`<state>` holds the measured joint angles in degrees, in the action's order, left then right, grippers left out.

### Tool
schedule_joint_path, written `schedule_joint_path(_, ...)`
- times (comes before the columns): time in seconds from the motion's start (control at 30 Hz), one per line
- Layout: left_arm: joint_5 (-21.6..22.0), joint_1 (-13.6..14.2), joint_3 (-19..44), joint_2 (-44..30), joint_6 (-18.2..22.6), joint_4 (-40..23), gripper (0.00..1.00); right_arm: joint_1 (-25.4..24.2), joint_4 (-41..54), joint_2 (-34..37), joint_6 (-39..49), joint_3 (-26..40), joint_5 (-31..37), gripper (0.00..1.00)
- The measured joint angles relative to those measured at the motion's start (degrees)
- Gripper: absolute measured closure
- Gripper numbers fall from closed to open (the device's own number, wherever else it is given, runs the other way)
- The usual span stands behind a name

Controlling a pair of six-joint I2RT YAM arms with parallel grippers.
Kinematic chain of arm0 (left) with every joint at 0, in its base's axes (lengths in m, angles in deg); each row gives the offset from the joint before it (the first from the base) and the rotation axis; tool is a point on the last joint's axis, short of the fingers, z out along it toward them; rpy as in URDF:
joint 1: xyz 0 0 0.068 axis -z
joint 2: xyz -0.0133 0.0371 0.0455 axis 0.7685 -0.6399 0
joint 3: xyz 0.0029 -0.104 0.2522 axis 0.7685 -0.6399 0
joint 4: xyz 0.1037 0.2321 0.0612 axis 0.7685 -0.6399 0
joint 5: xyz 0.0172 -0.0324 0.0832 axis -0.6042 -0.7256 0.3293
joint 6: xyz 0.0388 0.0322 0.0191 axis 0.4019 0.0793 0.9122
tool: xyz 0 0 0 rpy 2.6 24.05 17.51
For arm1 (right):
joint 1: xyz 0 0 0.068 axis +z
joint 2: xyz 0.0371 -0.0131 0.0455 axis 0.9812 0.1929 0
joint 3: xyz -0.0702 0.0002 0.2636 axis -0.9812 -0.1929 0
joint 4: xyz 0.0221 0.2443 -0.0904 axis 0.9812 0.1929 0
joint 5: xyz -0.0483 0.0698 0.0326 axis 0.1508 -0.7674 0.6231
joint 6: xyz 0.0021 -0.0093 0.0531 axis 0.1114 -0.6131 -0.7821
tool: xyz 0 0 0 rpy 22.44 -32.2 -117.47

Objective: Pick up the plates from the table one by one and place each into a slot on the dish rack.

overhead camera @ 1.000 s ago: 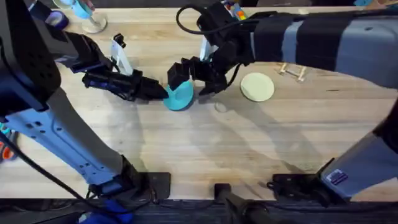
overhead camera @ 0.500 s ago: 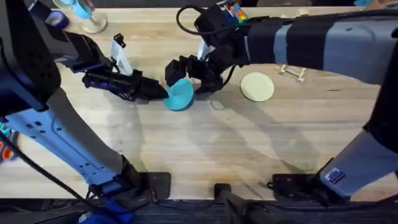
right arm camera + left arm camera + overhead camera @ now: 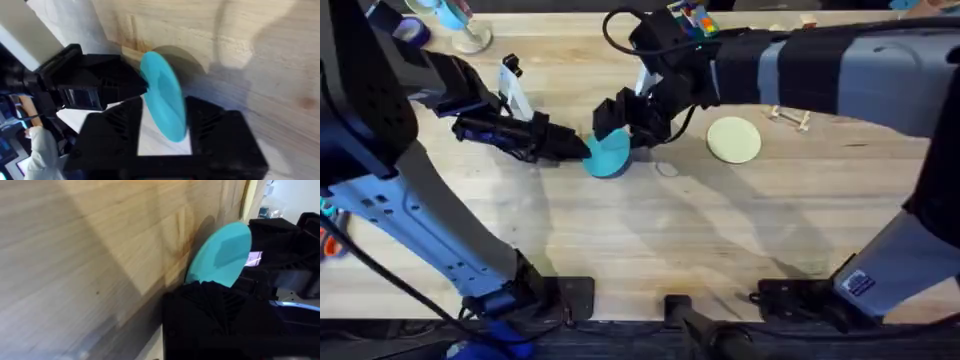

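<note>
While the teal plate (image 3: 609, 154) is held tilted just left of the overhead frame's centre, we see both end effectors meeting on it.

The left end effector (image 3: 578, 148) pinches the plate's left rim; in the left wrist view its fingers (image 3: 210, 300) are closed over the lower edge. The right end effector (image 3: 617, 120) comes from the upper right with its jaws parted astride the plate (image 3: 164, 102), whether touching we cannot tell. A handover looks underway. The plate's face runs roughly along the line between the arms. The yellow-green plate (image 3: 733, 139) lies flat to the right, the dish rack (image 3: 790, 115) beyond it, with open surface (image 3: 660, 240) between.
</note>
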<state>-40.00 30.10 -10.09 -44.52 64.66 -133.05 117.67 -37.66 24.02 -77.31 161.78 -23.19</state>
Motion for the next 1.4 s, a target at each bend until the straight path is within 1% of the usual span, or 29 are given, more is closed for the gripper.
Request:
schedule_joint_path(0.1, -0.02, -0.02, 0.00, 0.00, -0.02, 0.00, 0.960, 0.00, 0.44, 0.15, -0.24, 0.00, 0.04, 0.619)
schedule_joint_path(0.2, -0.02, 0.00, 0.00, 0.02, -0.04, 0.00, 0.959, 0.00, 1.81, 0.91, -0.71, 0.02, -0.01, 0.857)
schedule_joint_path(0.23, -0.07, -0.02, 0.00, 0.00, -0.11, 0.00, 0.960, -0.13, 2.17, 1.11, -1.04, 0.07, -0.79, 0.917)
schedule_joint_path(0.27, -0.08, -0.02, 0.00, 0.00, -0.15, 0.00, 0.960, -0.35, 2.26, 1.10, -1.28, 0.39, -1.70, 0.952)
schedule_joint_path(0.6, -0.33, -0.07, 0.00, 0.00, -0.13, 0.09, 0.960, -0.39, 2.80, 1.11, -1.33, 1.20, -2.29, 0.968)
schedule_joint_path(0.73, -0.36, -0.07, 0.19, 0.00, -0.13, -0.82, 0.960, -0.50, 2.80, 1.11, -1.27, 1.20, -2.44, 0.970)
schedule_joint_path(0.9, 1.23, 0.00, 2.54, -0.17, -0.07, -5.13, 0.961, -1.15, 2.56, 1.09, -0.81, 1.20, -3.18, 0.972)
schedule_joint_path(1.03, 2.55, 0.10, 6.93, -0.06, 0.01, -9.84, 0.961, -2.18, 2.93, 1.09, 0.25, 1.20, -3.58, 0.970)
schedule_joint_path(1.17, 5.55, 0.11, 12.52, 2.62, -0.41, -13.74, 0.961, -3.64, 3.23, 1.11, 2.49, 1.20, -3.91, 0.970)
schedule_joint_path(1.23, 7.90, 0.11, 15.32, 5.20, -1.74, -14.26, 0.961, -4.39, 3.33, 1.10, 3.68, 1.20, -4.11, 0.970)
schedule_joint_path(1.4, 15.30, 0.11, 23.06, 12.74, -7.52, -15.06, 0.961, -6.13, 3.59, 0.73, 6.77, 1.20, -4.22, 0.970)
